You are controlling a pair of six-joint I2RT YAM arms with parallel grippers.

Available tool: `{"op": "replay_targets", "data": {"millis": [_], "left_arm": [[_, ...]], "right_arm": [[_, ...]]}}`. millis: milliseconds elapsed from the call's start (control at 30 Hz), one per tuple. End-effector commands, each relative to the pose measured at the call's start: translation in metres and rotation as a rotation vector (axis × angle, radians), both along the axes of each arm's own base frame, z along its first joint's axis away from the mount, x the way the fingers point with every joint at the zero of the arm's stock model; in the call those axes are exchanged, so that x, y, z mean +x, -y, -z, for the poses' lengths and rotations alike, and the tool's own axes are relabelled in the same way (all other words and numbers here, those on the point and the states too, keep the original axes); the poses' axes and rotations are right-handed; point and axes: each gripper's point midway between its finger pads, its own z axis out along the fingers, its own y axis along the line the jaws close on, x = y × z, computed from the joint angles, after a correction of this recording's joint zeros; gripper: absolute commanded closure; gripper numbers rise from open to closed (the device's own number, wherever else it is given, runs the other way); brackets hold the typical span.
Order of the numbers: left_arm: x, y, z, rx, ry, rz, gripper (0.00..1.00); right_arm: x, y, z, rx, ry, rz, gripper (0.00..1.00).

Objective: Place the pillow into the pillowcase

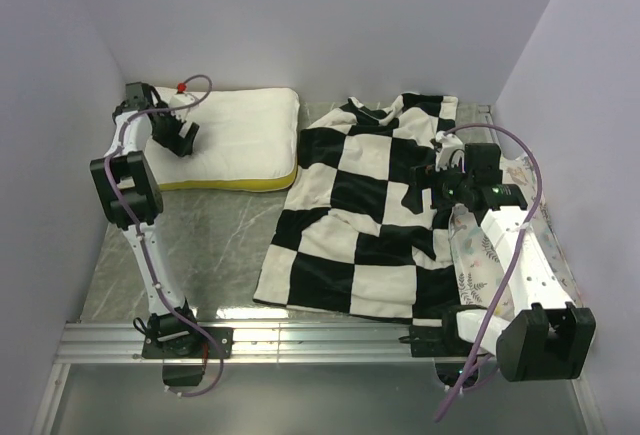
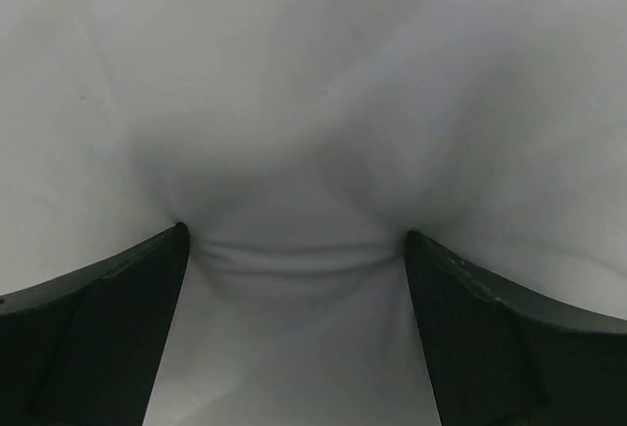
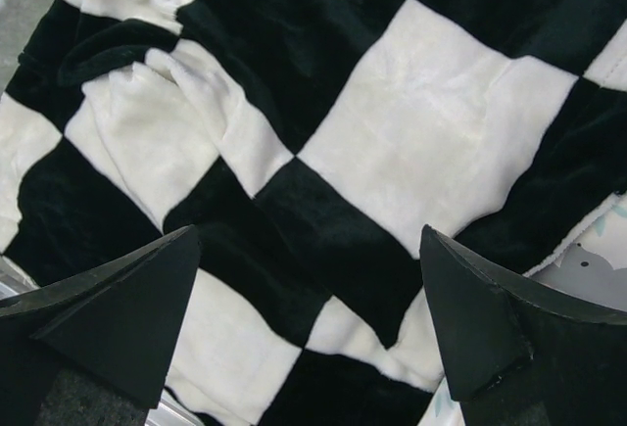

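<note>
Both grippers stand wide open, holding nothing. The left gripper (image 2: 294, 240) presses into the pillow (image 1: 240, 130) at far left, and the right gripper (image 3: 309, 235) hovers over the pillowcase (image 1: 360, 205) spread just beside it. With the 2 left fingers closing on loose cover alone, the pillow could slip free.

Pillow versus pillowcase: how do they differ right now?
The pillow is plain white, yellow-edged; the pillowcase is black-and-white checked. The pillow is plump; the pillowcase flatter, rumpled, larger. The left end effector dents the pillow; the right end effector is over the pillowcase. Both lie on the table.
</note>
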Motion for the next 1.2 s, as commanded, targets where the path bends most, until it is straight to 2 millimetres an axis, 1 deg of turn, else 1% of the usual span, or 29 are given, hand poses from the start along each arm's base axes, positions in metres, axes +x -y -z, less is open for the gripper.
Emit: {"op": "replay_targets", "data": {"millis": [0, 33, 67, 100, 133, 167, 200, 233, 267, 300, 333, 367, 400, 433, 500, 533, 600, 633, 667, 733, 767, 867, 967, 1000, 1033, 1067, 1100, 1133, 1167], "left_arm": [[-0.018, -0.007, 0.039, 0.071, -0.086, 0.032, 0.09], [-0.024, -0.006, 0.049, 0.059, -0.121, 0.028, 0.17], [-0.027, -0.004, 0.053, 0.05, -0.143, 0.027, 0.3], [-0.031, -0.001, 0.056, 0.032, -0.173, 0.016, 0.52], [-0.044, 0.007, 0.065, 0.006, -0.241, 0.022, 0.61], [-0.047, 0.01, 0.063, -0.008, -0.264, -0.009, 0.74], [-0.05, 0.013, 0.062, -0.015, -0.278, -0.036, 0.99], [-0.051, 0.017, 0.051, -0.019, -0.27, -0.066, 1.0], [-0.065, 0.023, 0.056, -0.035, -0.306, -0.089, 1.0], [-0.072, 0.028, 0.053, -0.052, -0.315, -0.129, 1.0], [-0.073, 0.034, 0.025, -0.046, -0.26, -0.152, 1.0], [-0.085, 0.037, 0.03, -0.055, -0.265, -0.191, 1.0], [-0.091, 0.042, 0.022, -0.104, -0.263, -0.28, 1.0], [-0.096, 0.043, -0.005, -0.122, -0.216, -0.329, 1.0], [-0.118, 0.048, -0.014, -0.183, -0.254, -0.476, 1.0], [-0.125, 0.047, -0.034, -0.203, -0.224, -0.527, 1.0], [-0.149, 0.049, -0.036, -0.245, -0.262, -0.636, 1.0], [-0.158, 0.046, -0.052, -0.259, -0.229, -0.661, 1.0], [-0.173, 0.048, -0.045, -0.265, -0.256, -0.687, 1.0], [-0.191, 0.044, -0.055, -0.253, -0.236, -0.699, 1.0], [-0.205, 0.044, -0.046, -0.235, -0.264, -0.679, 1.0], [-0.234, 0.035, -0.044, -0.186, -0.297, -0.662, 1.0], [-0.256, 0.027, -0.047, -0.143, -0.339, -0.63, 1.0], [-0.259, 0.026, -0.051, -0.135, -0.338, -0.615, 1.0], [-0.261, 0.026, -0.059, -0.14, -0.328, -0.592, 0.91], [-0.259, 0.038, -0.071, -0.175, -0.317, -0.496, 0.58], [-0.259, 0.047, -0.082, -0.202, -0.293, -0.431, 0.39], [-0.25, 0.053, -0.098, -0.219, -0.248, -0.37, 0.26], [-0.246, 0.066, -0.109, -0.243, -0.212, -0.242, 0.05]], "right_arm": [[0.009, 0.002, -0.015, -0.008, 0.043, -0.004, 0.0], [0.009, 0.002, -0.014, -0.009, 0.039, -0.004, 0.0], [0.009, 0.002, -0.015, -0.008, 0.04, -0.004, 0.0], [0.009, 0.002, -0.015, -0.009, 0.042, -0.005, 0.0], [0.008, 0.002, -0.016, -0.008, 0.042, -0.006, 0.0], [0.008, 0.001, -0.018, -0.006, 0.05, -0.012, 0.0], [0.008, 0.001, -0.018, -0.005, 0.049, -0.011, 0.0], [0.008, 0.001, -0.019, -0.004, 0.056, -0.01, 0.0], [0.007, 0.001, -0.021, -0.004, 0.064, -0.012, 0.0], [0.007, 0.001, -0.023, -0.004, 0.071, -0.01, 0.0], [0.007, 0.001, -0.024, -0.002, 0.077, -0.009, 0.0], [0.006, 0.001, -0.027, -0.002, 0.087, -0.011, 0.0], [0.005, 0.0, -0.028, 0.004, 0.088, -0.015, 0.0], [0.004, -0.001, -0.03, 0.006, 0.095, -0.017, 0.0], [0.002, -0.002, -0.033, 0.013, 0.106, -0.02, 0.0], [0.002, -0.003, -0.035, 0.019, 0.109, -0.027, 0.0], [0.0, -0.006, -0.036, 0.029, 0.109, -0.043, 0.0], [-0.001, -0.009, -0.037, 0.038, 0.104, -0.059, 0.0], [-0.001, -0.01, -0.039, 0.043, 0.104, -0.069, 0.0], [-0.002, -0.014, -0.036, 0.047, 0.088, -0.094, 0.0], [-0.002, -0.016, -0.036, 0.05, 0.083, -0.107, 0.0], [-0.001, -0.025, -0.028, 0.019, 0.064, -0.155, 0.0], [-0.007, -0.048, -0.018, -0.036, 0.04, -0.246, 0.0], [-0.006, -0.049, -0.012, -0.078, 0.036, -0.254, 0.01], [-0.012, -0.063, -0.008, -0.093, 0.029, -0.309, 0.02], [-0.013, -0.067, 0.0, -0.111, 0.008, -0.332, 0.03], [-0.015, -0.07, 0.006, -0.123, -0.008, -0.349, 0.03], [-0.017, -0.073, 0.012, -0.137, -0.023, -0.37, 0.04], [-0.02, -0.078, 0.023, -0.155, -0.051, -0.401, 0.05]]}}
